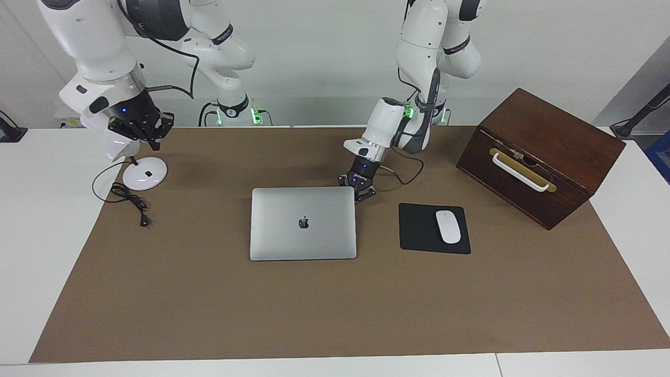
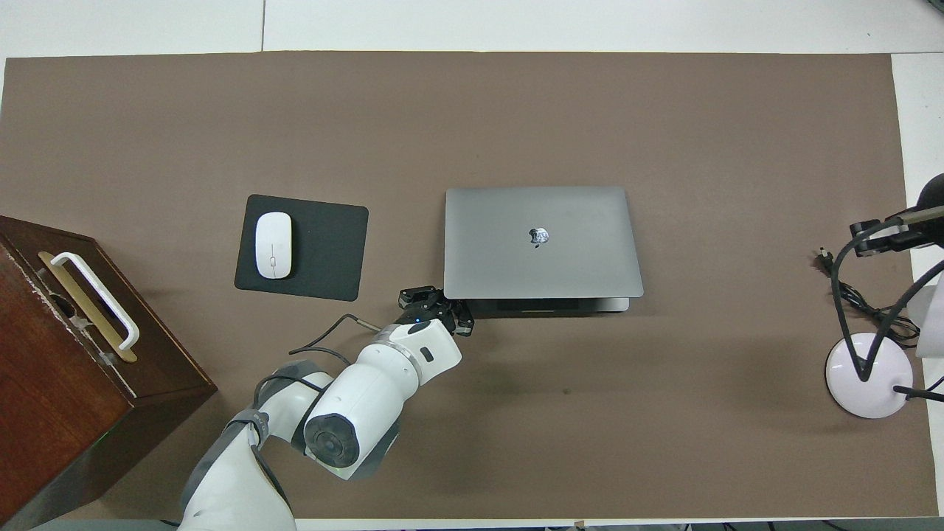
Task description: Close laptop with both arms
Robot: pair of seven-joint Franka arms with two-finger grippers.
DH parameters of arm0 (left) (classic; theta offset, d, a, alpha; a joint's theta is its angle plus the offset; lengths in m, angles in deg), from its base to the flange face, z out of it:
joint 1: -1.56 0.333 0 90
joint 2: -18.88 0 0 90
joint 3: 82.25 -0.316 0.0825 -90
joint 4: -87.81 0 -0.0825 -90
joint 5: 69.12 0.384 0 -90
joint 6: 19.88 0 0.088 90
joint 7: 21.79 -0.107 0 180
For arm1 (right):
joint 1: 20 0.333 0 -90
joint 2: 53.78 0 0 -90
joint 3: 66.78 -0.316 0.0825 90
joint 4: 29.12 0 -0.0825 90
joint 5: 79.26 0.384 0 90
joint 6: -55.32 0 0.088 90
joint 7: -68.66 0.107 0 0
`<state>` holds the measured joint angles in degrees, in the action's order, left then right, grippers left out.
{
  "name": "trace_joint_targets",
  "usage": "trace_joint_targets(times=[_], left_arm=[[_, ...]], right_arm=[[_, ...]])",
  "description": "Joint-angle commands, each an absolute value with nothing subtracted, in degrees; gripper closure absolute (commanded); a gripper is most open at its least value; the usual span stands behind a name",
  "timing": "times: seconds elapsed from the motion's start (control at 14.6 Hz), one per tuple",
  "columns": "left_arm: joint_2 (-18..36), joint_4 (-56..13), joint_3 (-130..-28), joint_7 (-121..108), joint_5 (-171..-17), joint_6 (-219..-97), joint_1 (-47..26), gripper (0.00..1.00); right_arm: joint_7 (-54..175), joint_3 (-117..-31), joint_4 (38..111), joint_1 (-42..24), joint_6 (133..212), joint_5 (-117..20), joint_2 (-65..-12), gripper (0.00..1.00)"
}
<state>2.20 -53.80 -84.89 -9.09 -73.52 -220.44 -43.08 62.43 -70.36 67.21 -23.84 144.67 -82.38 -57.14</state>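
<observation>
One mark only: an apple logo on the laptop lid

The laptop [image 1: 303,223], lid partly raised on the bench, carries a dark apple logo [image 1: 303,223] at the middle of its silver-grey lid; both the facing and the overhead view show it, and it lies well apart from the left fingers [image 1: 361,195], which sit at the lid's corner nearer the robots. It is a sign without letters. There is lettering on the bands around the white arms' joints, too small to read. No other word, number or label can be read on anything on the bench.
</observation>
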Motion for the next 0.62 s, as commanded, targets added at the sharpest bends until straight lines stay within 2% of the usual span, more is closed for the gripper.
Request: trace_joint_targets(times=[0.0, 0.21, 0.34, 0.41, 0.48, 0.55], left_arm=[[5.1, -57.4, -85.1, -7.6, -72.8, -218.8, -43.6, 1.00], [8.2, -59.1, -85.1, -5.8, -72.8, -216.7, -43.7, 1.00], [11.6, -59.5, -85.1, -4.0, -72.8, -211.9, -43.7, 1.00], [14.1, -59.6, -85.1, -1.7, -72.8, -208.9, -44.1, 1.00], [16.7, -59.6, -85.1, -1.1, -72.8, -204.9, -44.1, 1.00], [19.0, -59.5, -85.1, -1.1, -72.8, -200.6, -44.1, 1.00]], right_arm=[[66.5, -70.5, 71.9, -24.6, 146.7, -79.5, -60.5, 0.67], [70.9, -70.5, 71.9, -24.4, 146.3, -78.7, -60.7, 0.63], [76.6, -70.6, 71.9, -23.9, 146.3, -78.7, -60.8, 0.56], [77.2, -70.6, 71.9, -24.0, 146.3, -78.7, -60.9, 0.40], [77.1, -70.6, 71.9, -24.1, 146.4, -78.6, -60.9, 0.00], [77.1, -70.6, 71.9, -24.2, 146.5, -78.3, -60.9, 0.00]])
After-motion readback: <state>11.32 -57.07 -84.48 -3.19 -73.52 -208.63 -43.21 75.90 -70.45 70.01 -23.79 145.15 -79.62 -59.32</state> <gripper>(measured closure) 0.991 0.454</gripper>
